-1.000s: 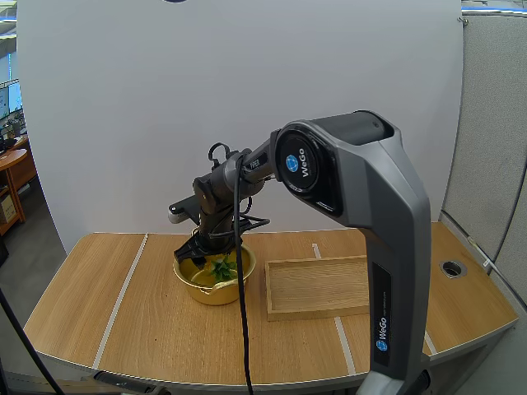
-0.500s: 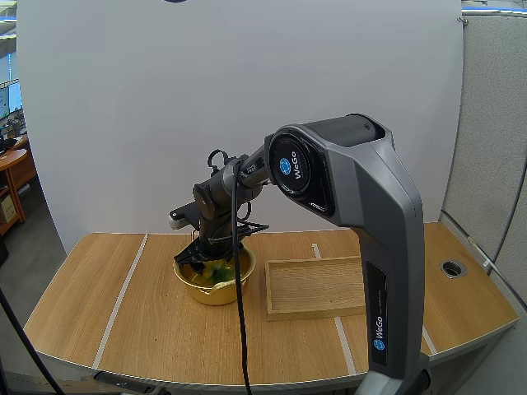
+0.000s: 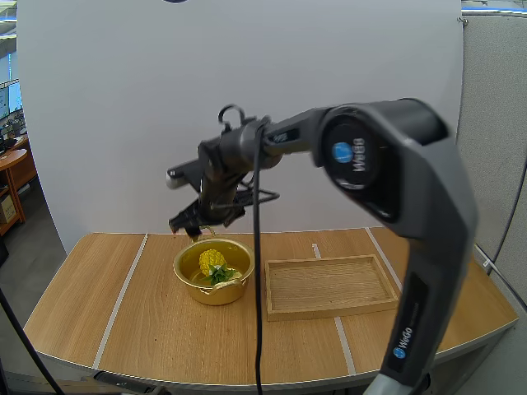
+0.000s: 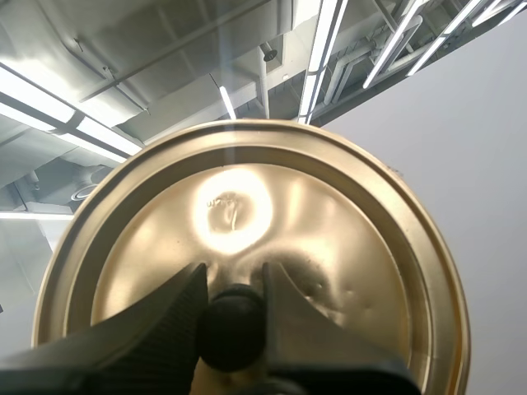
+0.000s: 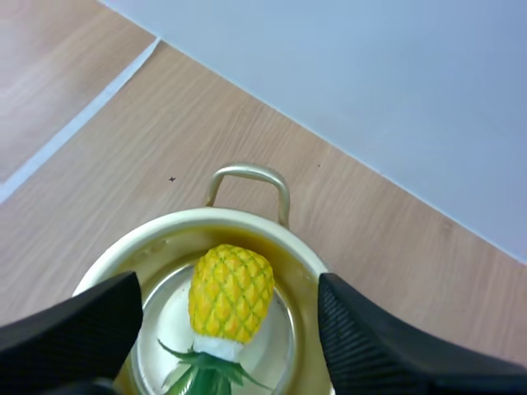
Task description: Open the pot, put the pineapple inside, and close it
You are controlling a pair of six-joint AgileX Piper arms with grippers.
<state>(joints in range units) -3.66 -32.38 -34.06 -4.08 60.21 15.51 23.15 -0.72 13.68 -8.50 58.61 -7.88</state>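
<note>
1. We find the pineapple (image 5: 230, 292) inside the pot (image 5: 305, 257), lying on its side on the pot floor.
2. Its long axis runs across the floor. The yellow body points toward the handle (image 5: 247, 175) on the far rim and the green leaves point toward the near rim.
3. In the high view the pot (image 3: 188, 280) stands open on the table (image 3: 123, 313), just beside the wooden tray (image 3: 329, 284).
4. The right gripper (image 3: 185, 225) hangs above the pot's far rim. Its fingers (image 5: 74, 329) stand wide apart, gripping nothing and touching neither pot nor fruit.
5. The left gripper (image 4: 235, 271) is clamped on the lid's black knob (image 4: 233, 325), pinched between both tips.
6. The lid (image 4: 329, 239) is gold and held clear of the pot.
</note>
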